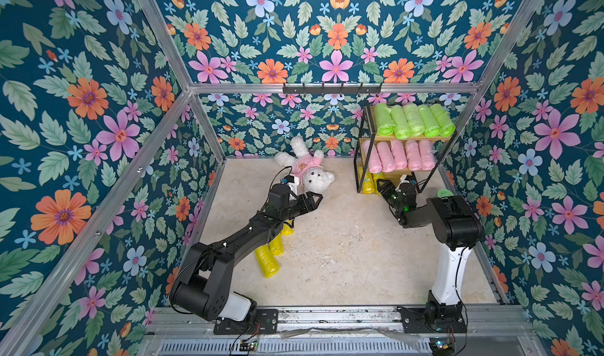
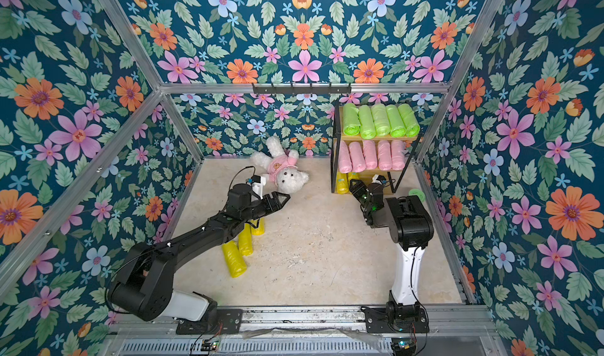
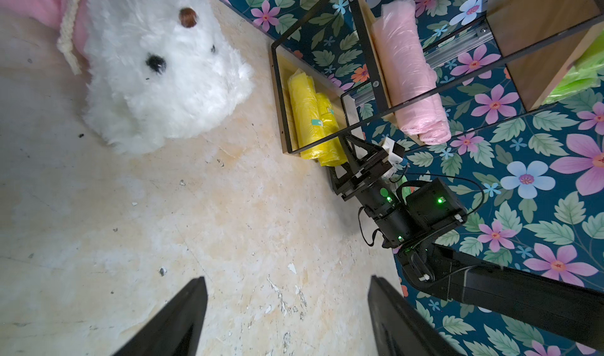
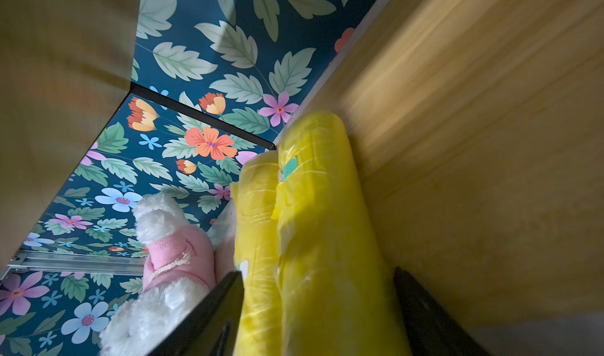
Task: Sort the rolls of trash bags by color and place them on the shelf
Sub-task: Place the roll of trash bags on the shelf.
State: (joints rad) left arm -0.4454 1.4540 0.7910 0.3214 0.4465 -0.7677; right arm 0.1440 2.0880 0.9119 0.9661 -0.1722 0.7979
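Note:
The shelf (image 1: 408,139) stands at the back right. Several lime green rolls (image 1: 413,120) fill its top board and several pink rolls (image 1: 398,155) the middle one. Two yellow rolls (image 4: 327,223) lie side by side on the bottom board. My right gripper (image 4: 318,272) reaches into that tier, open, one finger on each outer side of the pair. Three more yellow rolls (image 1: 268,259) lie on the floor, partly hidden under my left arm. My left gripper (image 3: 287,278) hovers open and empty over bare floor beside the teddy.
A white teddy bear in a pink top (image 1: 307,168) lies at the back centre, just beyond the left gripper. A black hook rail (image 1: 331,88) hangs on the back wall. A pale green lidded jar (image 1: 444,193) sits behind the right arm. Floral walls close three sides.

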